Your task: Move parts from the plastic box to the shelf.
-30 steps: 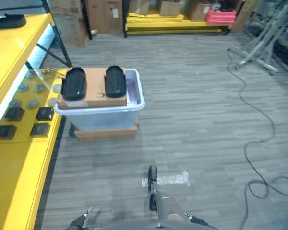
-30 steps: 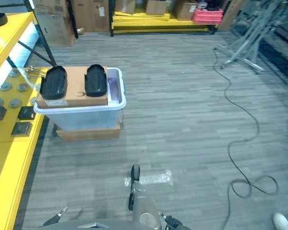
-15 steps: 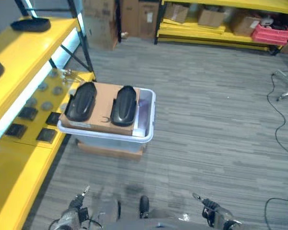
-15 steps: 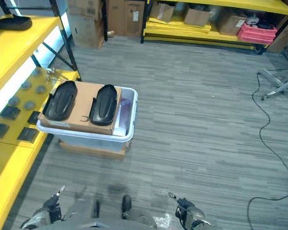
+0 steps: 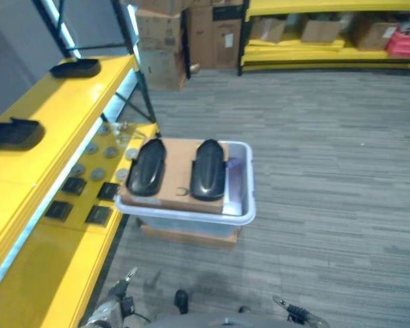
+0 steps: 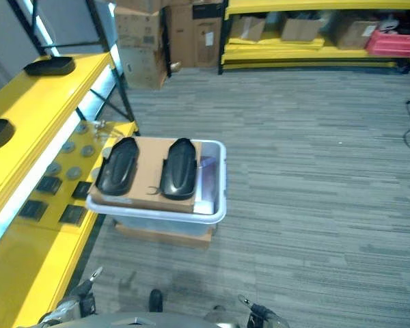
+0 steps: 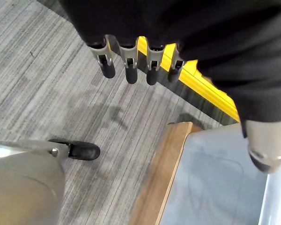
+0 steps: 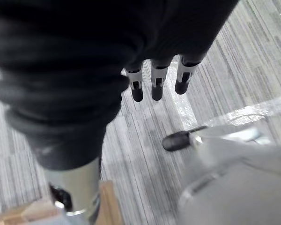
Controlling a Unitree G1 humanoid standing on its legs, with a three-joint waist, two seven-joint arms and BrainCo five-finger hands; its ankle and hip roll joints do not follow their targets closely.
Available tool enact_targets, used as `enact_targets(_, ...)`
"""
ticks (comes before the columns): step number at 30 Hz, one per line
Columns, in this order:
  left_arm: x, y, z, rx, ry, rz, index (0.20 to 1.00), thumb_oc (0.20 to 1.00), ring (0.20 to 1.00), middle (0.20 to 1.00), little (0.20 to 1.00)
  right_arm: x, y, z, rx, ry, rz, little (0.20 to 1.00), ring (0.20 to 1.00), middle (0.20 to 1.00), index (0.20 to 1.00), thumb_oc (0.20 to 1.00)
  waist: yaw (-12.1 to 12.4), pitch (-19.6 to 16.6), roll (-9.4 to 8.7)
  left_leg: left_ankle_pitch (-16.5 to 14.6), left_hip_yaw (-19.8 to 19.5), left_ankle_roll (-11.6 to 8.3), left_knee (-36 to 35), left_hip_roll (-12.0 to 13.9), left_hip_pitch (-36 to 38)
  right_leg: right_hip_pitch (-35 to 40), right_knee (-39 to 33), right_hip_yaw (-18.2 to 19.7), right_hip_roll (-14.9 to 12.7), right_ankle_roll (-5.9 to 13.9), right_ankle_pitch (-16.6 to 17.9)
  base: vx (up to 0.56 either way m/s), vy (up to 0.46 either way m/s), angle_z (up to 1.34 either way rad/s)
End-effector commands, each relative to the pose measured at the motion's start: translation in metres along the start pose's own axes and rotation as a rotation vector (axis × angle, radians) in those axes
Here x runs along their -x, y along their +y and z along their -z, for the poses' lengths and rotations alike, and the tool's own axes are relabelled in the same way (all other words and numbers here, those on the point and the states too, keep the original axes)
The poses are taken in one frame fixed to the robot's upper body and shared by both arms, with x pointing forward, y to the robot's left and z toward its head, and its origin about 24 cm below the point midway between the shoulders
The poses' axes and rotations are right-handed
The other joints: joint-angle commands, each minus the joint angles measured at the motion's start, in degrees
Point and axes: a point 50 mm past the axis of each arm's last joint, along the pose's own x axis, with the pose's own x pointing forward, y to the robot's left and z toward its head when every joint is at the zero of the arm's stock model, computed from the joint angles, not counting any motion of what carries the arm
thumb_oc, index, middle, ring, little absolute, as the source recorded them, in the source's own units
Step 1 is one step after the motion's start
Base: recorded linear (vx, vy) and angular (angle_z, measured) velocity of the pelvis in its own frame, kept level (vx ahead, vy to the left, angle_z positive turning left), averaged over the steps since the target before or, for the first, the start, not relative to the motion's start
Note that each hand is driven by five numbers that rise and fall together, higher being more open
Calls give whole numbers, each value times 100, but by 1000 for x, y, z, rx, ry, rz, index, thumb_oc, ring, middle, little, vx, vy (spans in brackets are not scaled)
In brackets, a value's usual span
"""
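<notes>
The fingers (image 7: pixel 126 65) of the left hand (image 7: pixel 140 28) hung straight and loose, holding nothing, and the right hand (image 8: pixel 157 75) hung the same way. The two black parts (image 5: pixel 208 169) lay well ahead of the fingers, on cardboard (image 5: pixel 176 179) over the plastic box (image 5: pixel 242 212), beside the yellow shelf (image 5: pixel 48 123). They looked hard, smooth and probably light, best gripped across the narrow sides. Both hands hung low by the floor.

Grey plank floor (image 5: pixel 314 157) stretches ahead of the hands. Far ahead of them, brown cardboard boxes (image 5: pixel 160 41) stand stacked by a dark upright post (image 5: pixel 138 51), and beyond to the right a low yellow rack (image 5: pixel 328 55) carries more cartons and a red crate (image 5: pixel 404 42).
</notes>
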Motion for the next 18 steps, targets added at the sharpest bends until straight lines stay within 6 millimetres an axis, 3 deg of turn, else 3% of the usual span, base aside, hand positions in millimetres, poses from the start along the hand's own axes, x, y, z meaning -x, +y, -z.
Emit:
enact_targets(1, 0, 1, -2, -47, -7, -12, 1000, 1000, 1000, 1000, 1000, 0, -4, -7, -27, -21, 42, 1000, 1000, 1000, 1000, 1000, 100, 24, -250, -195, -292, -57, 244, -104, -400, -245, -494, -140, 37, 13, 547, 66, 59, -11)
enact_targets(6, 1, -3, 3, -89, 8, -1, 1000, 1000, 1000, 1000, 1000, 1, 0, -16, -126, -119, 88, 1000, 1000, 1000, 1000, 1000, 123, -81, -231, -225, -315, -12, 85, -149, -208, -236, -494, -136, 12, 63, 574, 73, 51, 2)
enact_targets(8, 1, -3, 7, -104, 12, 1, 1000, 1000, 1000, 1000, 1000, 5, -7, -41, -263, -287, 204, 1000, 1000, 1000, 1000, 1000, 130, -129, -248, -248, -309, 3, 72, -143, -165, -228, -494, -136, 7, 80, 580, 82, 2, -1)
enact_targets(9, 3, 1, 12, -117, 15, 0, 1000, 1000, 1000, 1000, 1000, 13, -21, -71, -439, -397, 322, 1000, 1000, 1000, 1000, 1000, 137, -182, -284, -279, -270, 12, 74, -128, -146, -227, -494, -136, 6, 98, 579, 72, -15, -3)
enact_targets(10, 3, 1, 13, -118, 16, -1, 1000, 1000, 1000, 1000, 1000, 15, -24, -76, -462, -425, 342, 1000, 1000, 1000, 1000, 1000, 140, -190, -288, -287, -263, 13, 75, -126, -143, -226, -494, -136, 6, 103, 578, 58, -22, -4)
enact_targets(11, 3, 8, 13, -115, 15, -6, 1000, 1000, 1000, 1000, 1000, 23, -43, -93, -521, -517, 398, 1000, 1000, 1000, 1000, 1000, 134, -203, -313, -303, -241, 11, 80, -118, -147, -242, -494, -138, 3, 113, 589, 24, -13, -4)
enact_targets(14, 5, 28, 13, -104, 13, -27, 1000, 1000, 1000, 1000, 1000, 64, -107, -146, -581, -824, 560, 1000, 1000, 1000, 1000, 1000, 55, -223, -407, -349, -175, 56, 96, -103, -159, -287, -482, -133, -17, 162, 619, 14, -10, 0)
enact_targets(15, 5, 29, 14, -104, 13, -27, 1000, 1000, 1000, 1000, 1000, 67, -110, -148, -582, -845, 571, 1000, 1000, 1000, 1000, 1000, 56, -221, -407, -354, -171, 59, 96, -101, -154, -286, -479, -133, -16, 165, 618, 32, -14, 2)
enact_targets(16, 7, 38, 17, -72, 11, -53, 1000, 1000, 1000, 1000, 1000, 129, -147, -198, -614, -1177, 648, 1000, 1000, 1000, 1000, 1000, -74, -212, -476, -390, -105, 101, 87, -90, -131, -316, -445, -100, -23, 203, 617, 0, 0, 0)
enact_targets(17, 7, 39, 17, -69, 11, -55, 1000, 1000, 1000, 1000, 1000, 136, -149, -201, -610, -1219, 663, 1000, 1000, 1000, 1000, 1000, -81, -208, -477, -393, -100, 105, 88, -89, -128, -318, -440, -97, -24, 208, 617, 30, 9, -4)
enact_targets(18, 7, 41, 18, -45, 13, -69, 1000, 1000, 1000, 1000, 1000, 164, -152, -215, -597, -1367, 673, 1000, 1000, 1000, 1000, 1000, -137, -201, -490, -416, -69, 117, 81, -92, -118, -334, -430, -90, -31, 225, 610, 14, 25, -8)
